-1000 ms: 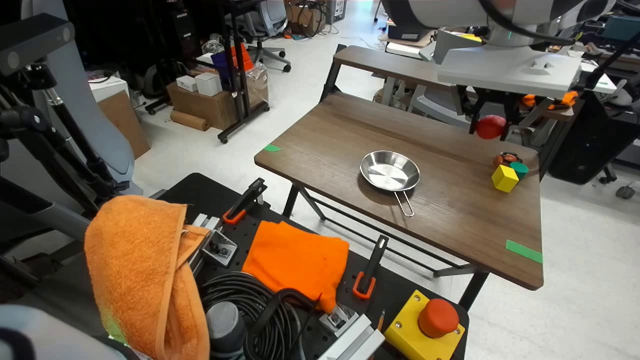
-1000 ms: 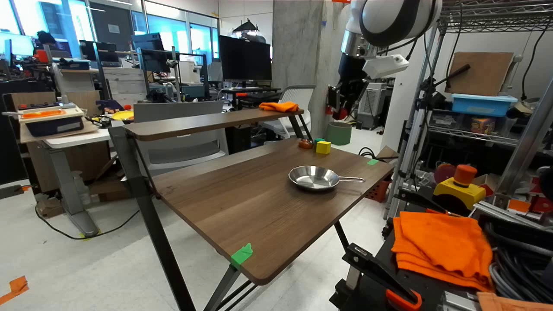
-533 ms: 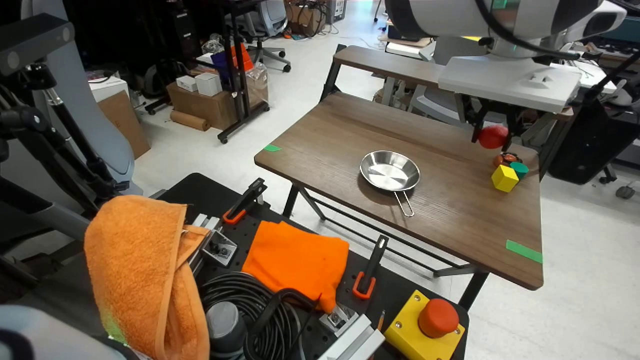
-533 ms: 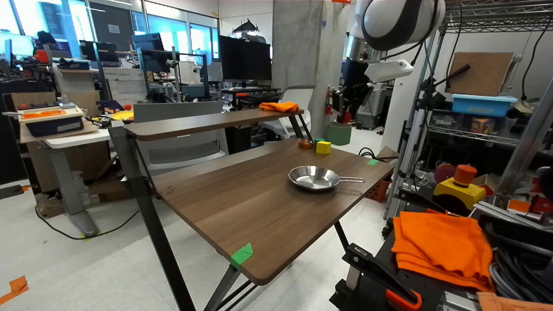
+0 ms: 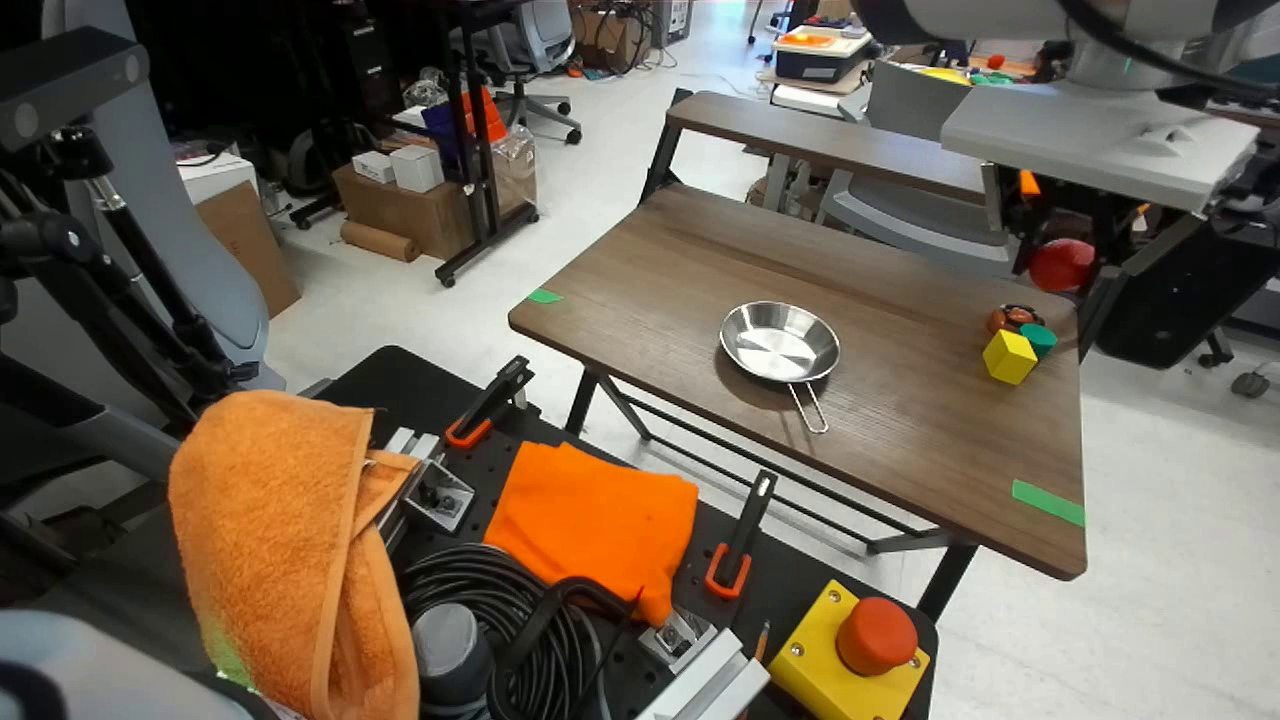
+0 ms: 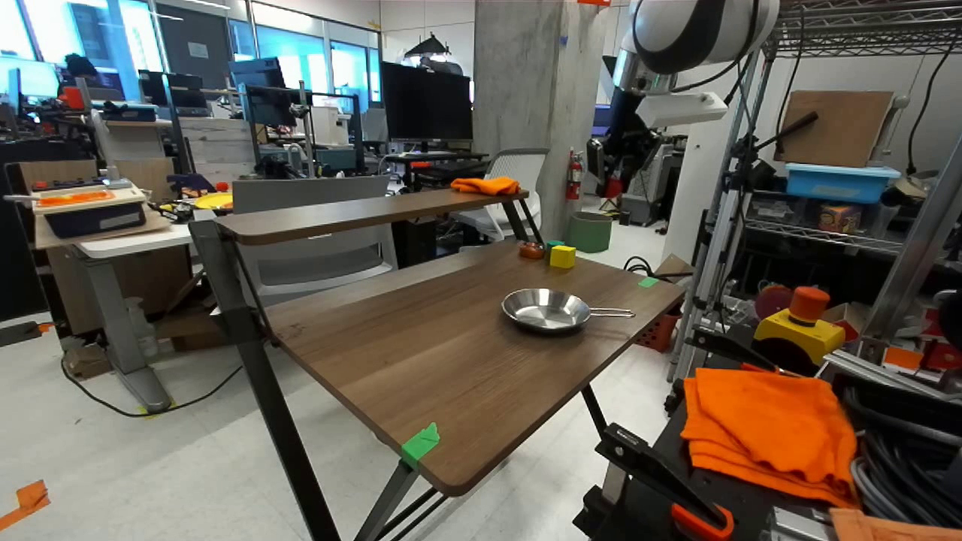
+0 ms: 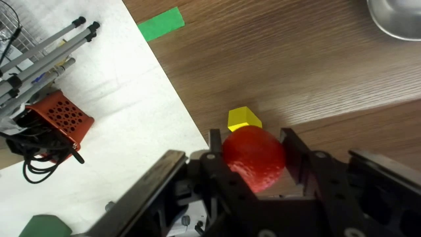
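Note:
My gripper [image 7: 250, 135] is shut on a round red object [image 7: 255, 159], with one finger on each side of it. It is in the air above the table's far right end in an exterior view [image 5: 1062, 266], and the gripper also shows high beyond the table in an exterior view [image 6: 616, 169]. A yellow block [image 5: 1010, 357] stands on the table, partly behind the red object in the wrist view [image 7: 242, 117]. A green piece [image 5: 1040, 340] and an orange-brown round thing [image 5: 1014, 318] sit beside the block; both are hidden in the wrist view.
A steel pan [image 5: 780, 342] with a wire handle rests mid-table. The wooden table [image 5: 900, 440] has a raised shelf [image 6: 361, 214] along its back, bearing an orange cloth [image 6: 485, 185]. Green tape [image 5: 1047, 502] marks corners. A black cart holds clamps and a red stop button [image 5: 877, 635].
My gripper, still holding the red object, dipped slightly, then moved right in both exterior views and turned somewhat. The pan, the blocks and the orange-brown thing have stayed put.

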You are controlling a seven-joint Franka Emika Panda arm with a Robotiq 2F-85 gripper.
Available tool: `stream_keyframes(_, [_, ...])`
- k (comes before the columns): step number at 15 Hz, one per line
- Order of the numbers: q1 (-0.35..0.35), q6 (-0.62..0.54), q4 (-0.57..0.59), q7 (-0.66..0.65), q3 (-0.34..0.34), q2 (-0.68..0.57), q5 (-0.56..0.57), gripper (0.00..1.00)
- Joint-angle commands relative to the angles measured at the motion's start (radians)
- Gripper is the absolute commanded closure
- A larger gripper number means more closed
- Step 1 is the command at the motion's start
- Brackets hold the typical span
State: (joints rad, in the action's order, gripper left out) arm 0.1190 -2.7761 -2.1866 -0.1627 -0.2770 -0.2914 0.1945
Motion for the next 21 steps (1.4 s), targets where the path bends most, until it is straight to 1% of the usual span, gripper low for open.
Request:
stream_keyframes(1, [0.033,0.122,0.124,-0.009,0.008,-0.06,-0.072,0.78])
stream_keyframes(6, [0.056,0.289,0.294,-0.076,-0.012,-0.171,-0.072,0.78])
stream_keyframes(9, [0.069,0.354,0.387,-0.111,-0.022,-0.248,-0.065,0.78])
stream_keyframes(12, [0.091,0.414,0.465,-0.101,-0.011,-0.31,-0.079,0.78])
stream_keyframes(14, [0.119,0.443,0.484,-0.054,0.026,-0.315,-0.126,0.78])
stream_keyframes(16, [0.132,0.455,0.488,-0.015,0.051,-0.312,-0.164,0.78])
stream_keyframes(17, [0.147,0.467,0.496,0.012,0.07,-0.314,-0.196,0.78])
stream_keyframes(18, [0.176,0.495,0.504,0.064,0.106,-0.312,-0.252,0.78])
stream_keyframes(20, [0.19,0.553,0.528,0.1,0.122,-0.325,-0.301,0.78])
stream_keyframes(21, [0.189,0.586,0.542,0.105,0.119,-0.333,-0.303,0.78])
